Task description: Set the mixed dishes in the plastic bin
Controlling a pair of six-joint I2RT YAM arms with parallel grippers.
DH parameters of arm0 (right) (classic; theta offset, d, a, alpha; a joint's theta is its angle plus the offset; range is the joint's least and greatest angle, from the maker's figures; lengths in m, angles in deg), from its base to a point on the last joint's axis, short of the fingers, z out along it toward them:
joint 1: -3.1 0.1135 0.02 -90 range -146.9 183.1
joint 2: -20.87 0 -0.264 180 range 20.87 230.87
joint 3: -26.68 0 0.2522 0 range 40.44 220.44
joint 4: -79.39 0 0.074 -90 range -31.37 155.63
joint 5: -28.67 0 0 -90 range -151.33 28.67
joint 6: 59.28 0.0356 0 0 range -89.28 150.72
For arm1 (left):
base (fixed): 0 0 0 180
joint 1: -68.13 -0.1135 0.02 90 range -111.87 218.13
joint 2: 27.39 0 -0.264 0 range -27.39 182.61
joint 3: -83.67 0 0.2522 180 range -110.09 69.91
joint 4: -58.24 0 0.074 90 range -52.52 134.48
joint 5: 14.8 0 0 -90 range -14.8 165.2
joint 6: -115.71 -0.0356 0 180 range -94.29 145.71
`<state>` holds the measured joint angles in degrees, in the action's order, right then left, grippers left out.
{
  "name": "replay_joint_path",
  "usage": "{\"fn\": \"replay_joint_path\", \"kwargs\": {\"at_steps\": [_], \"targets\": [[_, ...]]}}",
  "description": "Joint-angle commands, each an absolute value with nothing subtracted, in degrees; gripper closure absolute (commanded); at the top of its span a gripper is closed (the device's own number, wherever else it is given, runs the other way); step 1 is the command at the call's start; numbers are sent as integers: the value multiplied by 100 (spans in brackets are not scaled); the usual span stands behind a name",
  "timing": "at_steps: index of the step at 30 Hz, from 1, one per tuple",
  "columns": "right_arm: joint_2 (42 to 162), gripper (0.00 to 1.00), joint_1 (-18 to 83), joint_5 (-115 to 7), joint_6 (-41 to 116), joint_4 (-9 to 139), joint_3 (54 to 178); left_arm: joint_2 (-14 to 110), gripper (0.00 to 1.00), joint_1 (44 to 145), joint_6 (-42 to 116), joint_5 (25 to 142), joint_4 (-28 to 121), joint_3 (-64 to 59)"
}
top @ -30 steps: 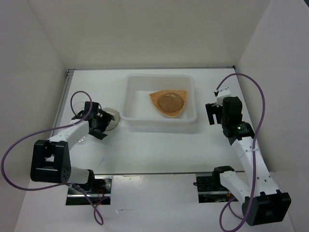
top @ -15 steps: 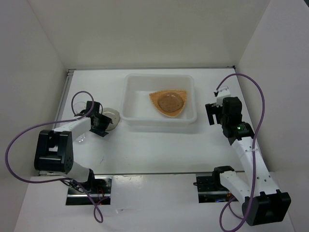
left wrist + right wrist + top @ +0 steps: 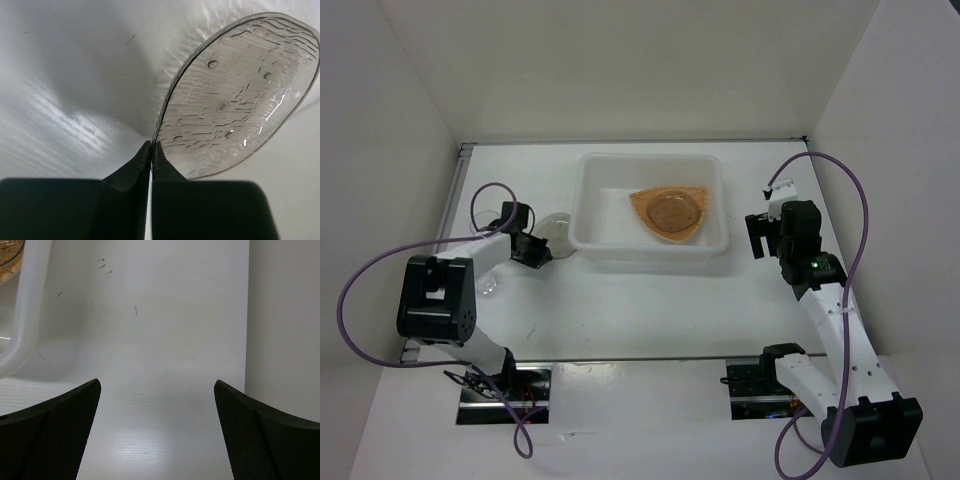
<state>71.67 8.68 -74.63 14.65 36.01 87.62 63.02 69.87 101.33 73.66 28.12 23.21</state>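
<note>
The plastic bin [image 3: 588, 232] stands at the middle of the desk [image 3: 650, 310], toward its far side. Inside it, in the right half, lies the orange-tan ribbed plate [image 3: 645, 200]; the round, darker patch on the plate's middle could be a saucer, but the overhead view does not settle that. Just left of the bin's near left corner, the left fingers [image 3: 130, 175] are pinched together on the rim of a greyish translucent saucer [image 3: 240, 95]. In the left wrist view the saucer stands tilted up from the fingertips, with ripples and small bubbles in its surface. Whether its far edge rests on the desk cannot be told. A small clear cup [image 3: 488, 287] sits on the desk farther left of the bin and nearer the arm bases, close beside the left arm. To the right of the bin, well apart from its right wall, the right fingers [image 3: 50, 435] are spread wide over bare desk with nothing between them. The right wrist view catches the bin's rim at its left edge.
</note>
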Motion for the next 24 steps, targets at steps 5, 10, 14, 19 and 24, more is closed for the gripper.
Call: {"fn": "replay_joint_path", "kwargs": {"at_steps": [5,10,14,19,24], "targets": [[7079,2,855,-7513,1525,3874,8676,5681,100,6980,10577,6309,1287,1613],[7079,2,855,-7513,1525,3927,8676,5145,100,6980,10763,5728,871,718],[7079,2,855,-7460,1525,3927,8676,5144,100,6980,10676,5516,757,-203],[7026,2,855,-7460,1473,3927,8623,4977,100,7130,9860,5758,1736,-1015],[6974,2,855,-7530,1473,3979,8623,6571,100,7427,8384,8176,2243,-2130]]}}
